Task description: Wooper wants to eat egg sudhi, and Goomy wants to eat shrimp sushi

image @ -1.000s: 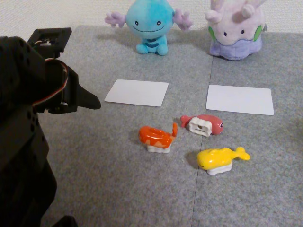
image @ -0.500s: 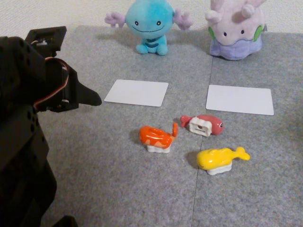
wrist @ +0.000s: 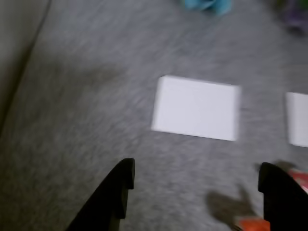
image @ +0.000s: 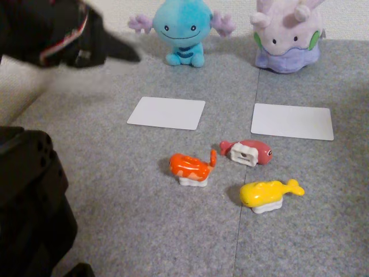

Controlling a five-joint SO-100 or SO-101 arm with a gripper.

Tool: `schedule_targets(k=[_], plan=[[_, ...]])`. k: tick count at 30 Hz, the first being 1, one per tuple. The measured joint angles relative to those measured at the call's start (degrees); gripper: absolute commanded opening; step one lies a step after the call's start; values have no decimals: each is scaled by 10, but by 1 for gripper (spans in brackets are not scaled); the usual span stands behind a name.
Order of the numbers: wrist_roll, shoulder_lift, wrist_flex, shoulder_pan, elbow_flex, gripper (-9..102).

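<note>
Wooper (image: 181,29), a blue plush, sits at the back of the grey mat, and Goomy (image: 286,34), a lilac plush, sits to its right. The orange shrimp sushi (image: 189,167) lies mid-mat, with the yellow egg sushi (image: 266,195) to its lower right. In the fixed view my gripper (image: 130,55) hangs blurred high at the back left, left of Wooper and far from both pieces. The wrist view shows my gripper (wrist: 197,180) open with nothing between its dark fingers (wrist: 118,192); an orange bit of shrimp sushi (wrist: 252,224) shows at the bottom right.
Two white cards lie on the mat, one (image: 166,112) in front of Wooper and one (image: 292,121) in front of Goomy. A pinkish-red sushi piece (image: 247,152) lies between the cards and the egg sushi. The arm's black base (image: 29,202) fills the lower left corner.
The arm has swung up and toward the back, carrying the gripper from the mid-left to the upper left, now blurred. The sushi pieces, cards and plushes have not moved.
</note>
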Motion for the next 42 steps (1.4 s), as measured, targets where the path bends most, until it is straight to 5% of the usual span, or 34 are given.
schedule_targets(k=[12, 42], plan=[[-12, -4, 170, 204, -117, 30], [11, -443, 135, 442, -218, 30]])
